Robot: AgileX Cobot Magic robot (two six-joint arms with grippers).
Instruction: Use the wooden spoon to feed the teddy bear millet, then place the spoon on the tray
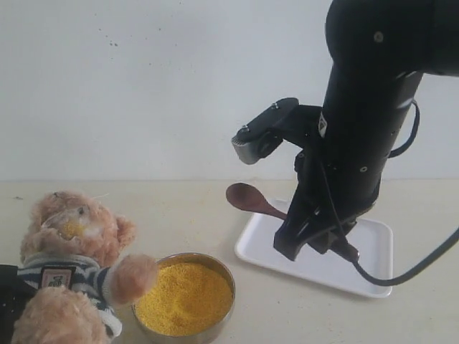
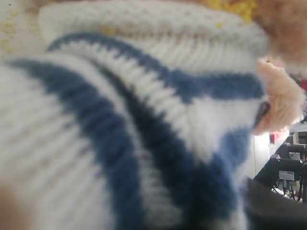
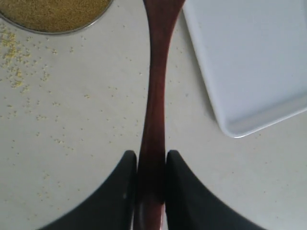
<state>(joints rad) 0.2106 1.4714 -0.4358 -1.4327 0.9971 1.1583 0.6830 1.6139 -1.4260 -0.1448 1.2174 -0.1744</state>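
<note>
The right gripper (image 3: pixel 151 157) is closed on the wooden spoon (image 1: pixel 247 197) by its handle near the tray (image 1: pixel 373 244); the left gripper's state cannot be told.

The right arm (image 1: pixel 366 107) reaches down from up high, its jaws pinched tight on the wooden spoon (image 1: pixel 249 198).

The teddy bear (image 1: pixel 93 240) is fluffy light brown, with yellow bits on its face. Its shirt (image 2: pixel 144 120) has dark blue and white stripes. The millet (image 1: pixel 185 297) is bright yellow, and the bowl (image 1: pixel 215 330) around it is shiny silver. The wooden spoon (image 3: pixel 156 86) is dark reddish brown. The tray (image 1: pixel 369 244) is plain white. The desk (image 1: pixel 179 208) is pale cream with tiny yellow dots of grain. The right claw (image 3: pixel 151 158) and its arm (image 1: pixel 366 107) are black. The wall (image 1: pixel 143 86) is white.
</note>
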